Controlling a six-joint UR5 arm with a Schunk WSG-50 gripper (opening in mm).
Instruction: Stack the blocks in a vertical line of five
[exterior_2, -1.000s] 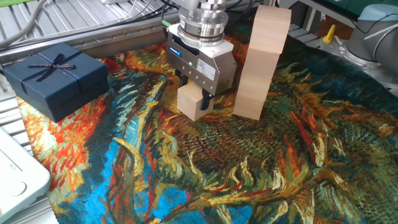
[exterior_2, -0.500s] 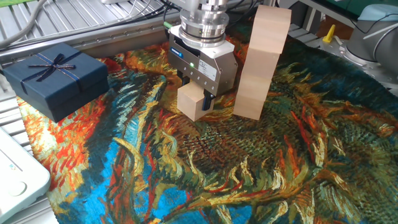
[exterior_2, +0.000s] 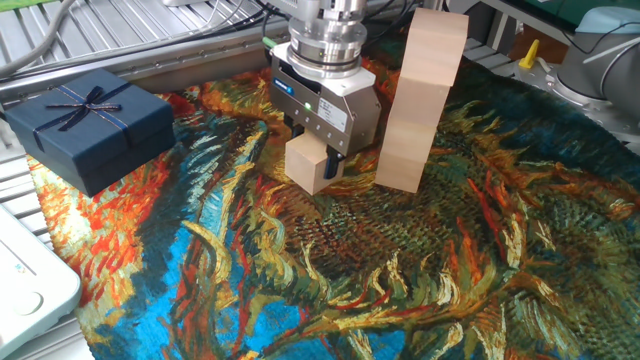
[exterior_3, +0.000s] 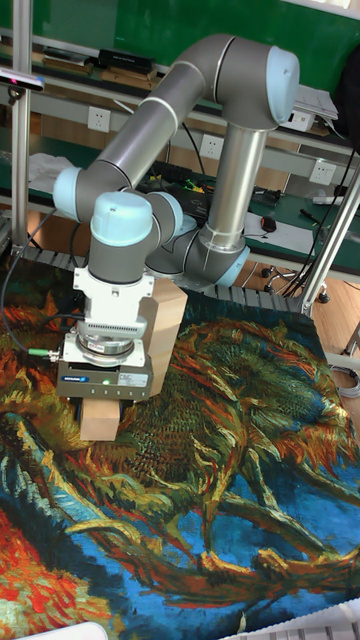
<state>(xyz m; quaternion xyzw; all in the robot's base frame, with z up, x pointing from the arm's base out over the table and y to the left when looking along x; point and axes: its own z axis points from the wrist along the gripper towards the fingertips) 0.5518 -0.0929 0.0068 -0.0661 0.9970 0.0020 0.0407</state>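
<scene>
In the fixed view the grey two-finger gripper (exterior_2: 317, 158) points straight down, its fingers clamped on a single pale beige smooth wooden cube (exterior_2: 311, 163) resting on the swirling painted cloth (exterior_2: 420, 270), with a tall stack of the same plain cubes (exterior_2: 420, 100) upright just beside it (a navy ribboned gift box (exterior_2: 88, 123) sits well apart on its other side). In the tall fixed view the grey-and-blue arm (exterior_3: 190, 150) arches over and drops vertically onto that cube (exterior_3: 98, 420), the stack (exterior_3: 165, 325) partly hidden behind the wrist.
</scene>
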